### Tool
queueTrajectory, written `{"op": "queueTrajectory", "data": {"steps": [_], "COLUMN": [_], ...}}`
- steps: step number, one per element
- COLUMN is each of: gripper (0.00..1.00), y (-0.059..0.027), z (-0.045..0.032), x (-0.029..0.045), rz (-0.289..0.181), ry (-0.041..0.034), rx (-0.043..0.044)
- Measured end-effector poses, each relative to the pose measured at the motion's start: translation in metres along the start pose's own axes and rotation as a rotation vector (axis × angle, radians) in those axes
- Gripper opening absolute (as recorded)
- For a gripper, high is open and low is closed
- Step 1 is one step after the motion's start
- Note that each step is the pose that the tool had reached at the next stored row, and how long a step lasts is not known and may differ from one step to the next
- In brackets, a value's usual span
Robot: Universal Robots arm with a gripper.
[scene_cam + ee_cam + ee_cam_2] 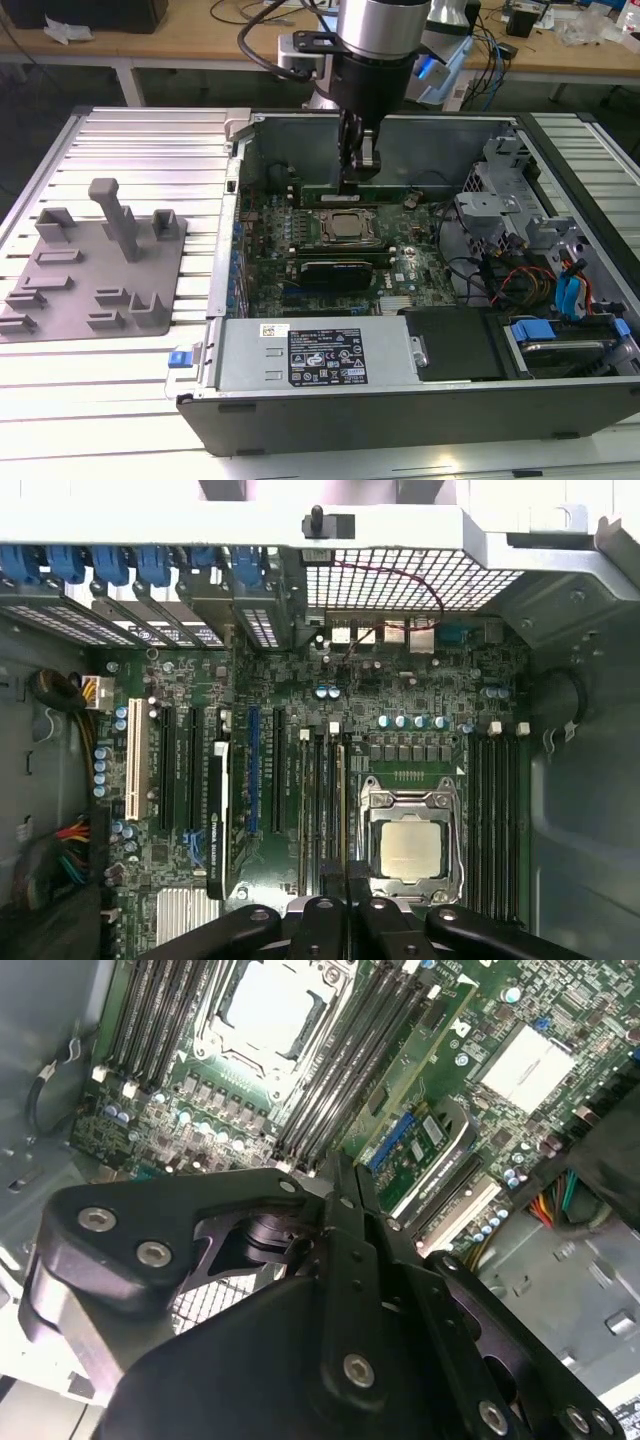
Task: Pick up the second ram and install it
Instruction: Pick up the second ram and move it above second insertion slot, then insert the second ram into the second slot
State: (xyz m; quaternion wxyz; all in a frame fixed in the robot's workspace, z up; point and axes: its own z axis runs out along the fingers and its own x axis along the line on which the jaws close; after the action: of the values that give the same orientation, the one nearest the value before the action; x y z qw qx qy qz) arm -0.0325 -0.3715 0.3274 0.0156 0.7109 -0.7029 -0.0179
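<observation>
Beside the processor [265,1005], the jaws pinch the second ram [410,1073].

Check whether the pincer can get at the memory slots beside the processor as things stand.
Probably yes. The pincer hangs inside the open case, right over the slots beside the processor, apparently holding the ram in line with them. Nothing stands in between.
</observation>
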Motion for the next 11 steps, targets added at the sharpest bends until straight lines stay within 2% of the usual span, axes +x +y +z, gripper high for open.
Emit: {"op": "queueTrajectory", "data": {"steps": [3, 11], "gripper": [0.09, 0.09], "y": [-0.0002, -0.0002], "z": [0.0065, 0.0071], "x": [-0.0012, -0.0012], "rz": [0.0, 0.0], "ry": [0.0001, -0.0001], "rx": [0.0, 0.0]}}
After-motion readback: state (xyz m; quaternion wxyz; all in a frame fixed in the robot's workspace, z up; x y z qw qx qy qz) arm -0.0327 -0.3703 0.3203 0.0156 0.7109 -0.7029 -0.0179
